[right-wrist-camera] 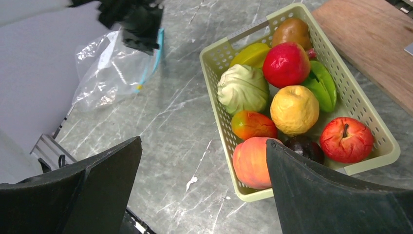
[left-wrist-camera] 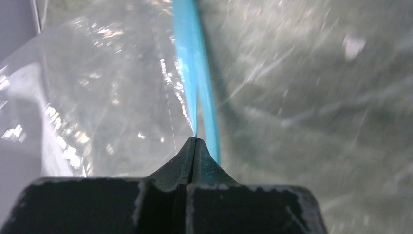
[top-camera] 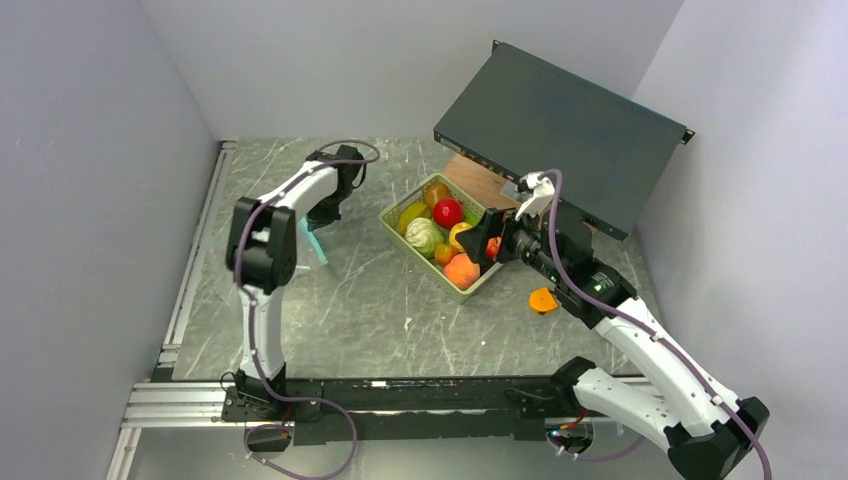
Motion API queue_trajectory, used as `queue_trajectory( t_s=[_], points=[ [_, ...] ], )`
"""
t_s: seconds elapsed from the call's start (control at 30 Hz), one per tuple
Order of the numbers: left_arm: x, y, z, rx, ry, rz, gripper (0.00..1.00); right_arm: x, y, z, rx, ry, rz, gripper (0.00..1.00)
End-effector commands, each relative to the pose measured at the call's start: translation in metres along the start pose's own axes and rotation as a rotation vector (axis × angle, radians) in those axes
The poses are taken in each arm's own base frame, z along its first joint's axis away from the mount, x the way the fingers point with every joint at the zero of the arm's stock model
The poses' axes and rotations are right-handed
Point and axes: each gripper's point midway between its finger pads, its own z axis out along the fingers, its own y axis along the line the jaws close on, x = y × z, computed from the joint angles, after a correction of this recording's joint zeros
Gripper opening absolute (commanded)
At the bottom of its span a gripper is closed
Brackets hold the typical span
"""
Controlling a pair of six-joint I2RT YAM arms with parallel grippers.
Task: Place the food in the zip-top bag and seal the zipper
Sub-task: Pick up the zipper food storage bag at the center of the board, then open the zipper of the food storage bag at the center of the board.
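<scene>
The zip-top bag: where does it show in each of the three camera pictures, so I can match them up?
Top external: the zip-top bag lies left of centre, mostly hidden under the left gripper.
Left wrist: its clear plastic fills the left half, its mouth pinched in the shut gripper.
Right wrist: upper left, crumpled.
Shared landmark: the teal-blue zipper, visible in all three.

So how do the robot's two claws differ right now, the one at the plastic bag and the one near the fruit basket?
The left gripper is shut, pinching the blue strip along the mouth of the clear bag. The right gripper is wide open and holds nothing. The left gripper is at the bag, while the right gripper hangs by the basket of toy fruit. Both have the same two dark fingers.
</scene>
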Motion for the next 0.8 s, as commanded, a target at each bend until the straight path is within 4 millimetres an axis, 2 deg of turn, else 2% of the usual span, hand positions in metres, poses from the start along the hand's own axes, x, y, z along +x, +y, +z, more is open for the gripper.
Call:
queue_trajectory(
  t_s=[0.0, 0.1, 0.27, 0.37, 0.4, 0.47, 0.6, 0.77],
  points=[
    [-0.007, 0.029, -0.064, 0.164, -0.137, -0.076, 0.00, -0.009, 0.008, 0.003, -0.028, -0.011, 0.010, 1.00],
    [0.008, 0.037, -0.093, 0.303, -0.181, -0.114, 0.00, -0.003, 0.012, 0.008, -0.060, 0.013, 0.009, 1.00],
    [0.044, 0.044, -0.128, 0.501, -0.208, -0.142, 0.00, 0.006, 0.033, 0.024, -0.129, 0.055, 0.038, 0.97],
    [0.059, 0.055, -0.148, 0.580, -0.238, -0.180, 0.00, 0.013, 0.051, 0.037, -0.115, 0.069, 0.048, 0.92],
    [0.062, 0.056, -0.156, 0.618, -0.251, -0.190, 0.00, 0.018, 0.066, 0.039, -0.131, 0.080, 0.042, 0.91],
    [0.071, 0.057, -0.169, 0.690, -0.264, -0.203, 0.00, 0.026, 0.079, 0.052, -0.100, 0.094, 0.042, 0.91],
    [0.088, 0.064, -0.182, 0.766, -0.285, -0.229, 0.00, 0.047, 0.115, 0.078, -0.086, 0.163, 0.071, 0.89],
    [0.109, 0.073, -0.184, 0.785, -0.292, -0.229, 0.00, 0.078, 0.149, 0.112, -0.087, 0.232, 0.174, 0.85]
  ],
)
